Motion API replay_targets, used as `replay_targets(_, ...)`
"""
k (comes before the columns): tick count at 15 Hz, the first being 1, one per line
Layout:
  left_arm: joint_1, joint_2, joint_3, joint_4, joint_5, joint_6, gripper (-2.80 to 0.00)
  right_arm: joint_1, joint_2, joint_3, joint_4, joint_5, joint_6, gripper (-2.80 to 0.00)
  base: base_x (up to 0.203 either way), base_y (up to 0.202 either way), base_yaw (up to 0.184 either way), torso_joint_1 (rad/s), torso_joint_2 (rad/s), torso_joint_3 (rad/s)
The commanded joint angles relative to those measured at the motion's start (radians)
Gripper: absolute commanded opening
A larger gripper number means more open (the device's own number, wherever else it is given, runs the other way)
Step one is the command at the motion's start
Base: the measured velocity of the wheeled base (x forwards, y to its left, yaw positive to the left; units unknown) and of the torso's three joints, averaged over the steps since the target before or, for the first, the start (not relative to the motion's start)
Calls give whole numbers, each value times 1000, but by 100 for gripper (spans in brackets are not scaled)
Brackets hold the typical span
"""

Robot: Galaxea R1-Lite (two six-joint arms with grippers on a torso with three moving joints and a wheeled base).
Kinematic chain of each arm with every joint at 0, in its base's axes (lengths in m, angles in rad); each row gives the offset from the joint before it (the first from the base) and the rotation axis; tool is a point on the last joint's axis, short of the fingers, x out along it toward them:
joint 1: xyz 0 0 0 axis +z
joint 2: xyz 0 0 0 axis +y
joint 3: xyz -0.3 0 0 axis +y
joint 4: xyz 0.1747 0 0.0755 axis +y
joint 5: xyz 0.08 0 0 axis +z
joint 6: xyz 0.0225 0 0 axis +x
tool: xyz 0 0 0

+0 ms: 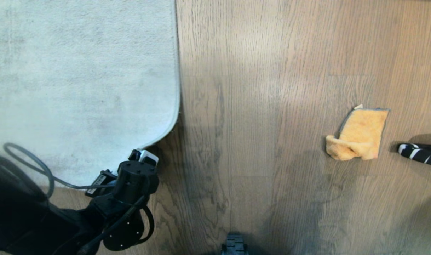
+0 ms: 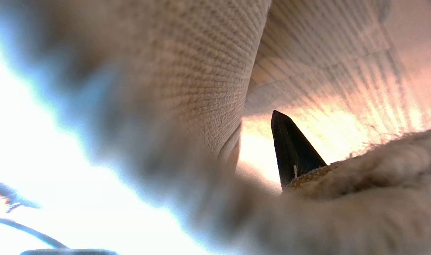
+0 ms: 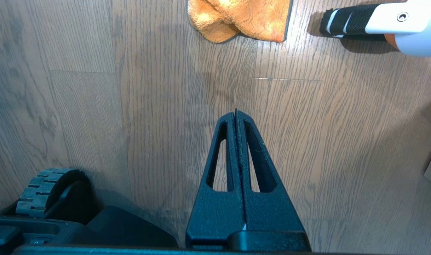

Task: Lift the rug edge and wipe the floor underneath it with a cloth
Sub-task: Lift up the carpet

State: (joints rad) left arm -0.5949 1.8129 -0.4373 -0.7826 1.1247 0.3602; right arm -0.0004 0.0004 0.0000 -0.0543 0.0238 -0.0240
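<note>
Left gripper (image 1: 142, 158) sits at rug's rounded corner; fingers (image 2: 289, 148) clamped on the rug edge (image 2: 307, 177), beige woven backing exposed, one finger hidden by pile. Cloth (image 1: 358, 134), orange w/ grey trim, lies crumpled on floor (image 1: 254, 124), well apart from rug. Right gripper (image 3: 236, 117) pressed closed, empty.

The rug edge (image 1: 177, 71) is seen as the straight border of a pale grey short-pile rug, curving round at its near corner (image 1: 166, 132); in the left wrist view its beige woven backing (image 2: 208, 71) is shown raised off the floor (image 1: 254, 141); brown wood-grain planks with grey streaks are laid throughout; the cloth (image 1: 358, 134), orange-yellow with thin grey trim, is left crumpled on the planks, well apart from the rug.
</note>
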Motion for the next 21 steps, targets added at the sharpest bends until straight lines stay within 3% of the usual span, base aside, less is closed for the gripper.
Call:
replay_targets(1,2,-75,8,-6,-11,-2,-280,0,0,0,-1,1,-1,-280,0,0,0,0,0,0)
replay_targets(3,9,-123,4,-6,-31,-12,-280,0,0,0,-1,1,-1,-280,0,0,0,0,0,0)
replay_targets(6,10,-202,5,-5,-128,-78,-280,0,0,0,-1,1,-1,-280,0,0,0,0,0,0)
replay_targets(13,15,-428,73,-2,-377,-88,-280,0,0,0,-1,1,-1,-280,0,0,0,0,0,0)
replay_targets(19,8,-664,170,11,-411,-81,-280,0,0,0,-1,1,-1,-280,0,0,0,0,0,0)
replay_targets(21,8,-769,190,61,-411,-81,-280,0,0,0,-1,1,-1,-280,0,0,0,0,0,0)
